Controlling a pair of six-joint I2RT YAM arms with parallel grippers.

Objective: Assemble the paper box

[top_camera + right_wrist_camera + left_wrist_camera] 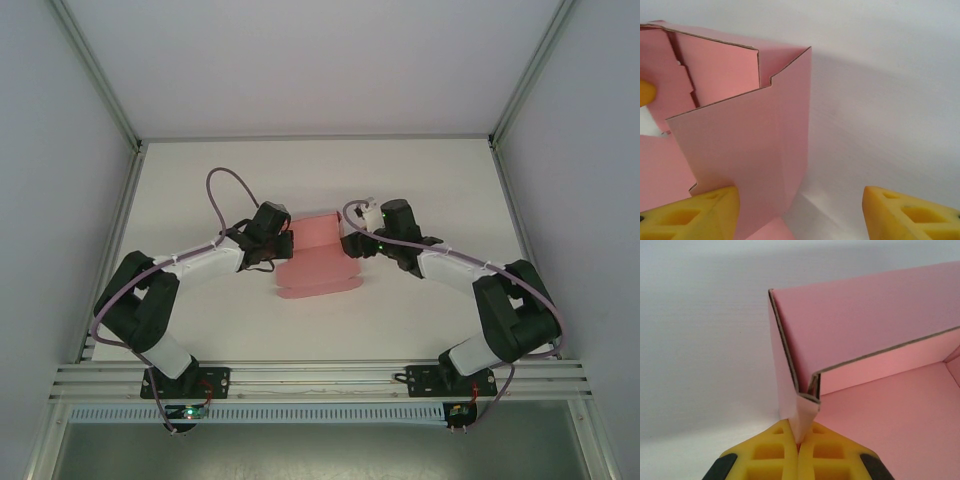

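Note:
The pink paper box [318, 258] lies half folded at the table's middle, its back wall raised and a flat flap spread toward the near side. My left gripper [283, 243] is at the box's left end, shut on a folded corner flap. In the left wrist view the yellow jaws [799, 440] pinch that flap, with the back wall [865, 330] rising beyond. My right gripper [350, 245] is at the box's right end. Its jaws [800, 200] stand open, and the upright side wall [755, 140] stands between them, close to the left finger [715, 210].
The white table [450, 190] has open room all around the box. An aluminium rail [320, 378] runs along the near edge by the arm bases. Grey enclosure walls and corner posts [520, 90] bound the sides and back.

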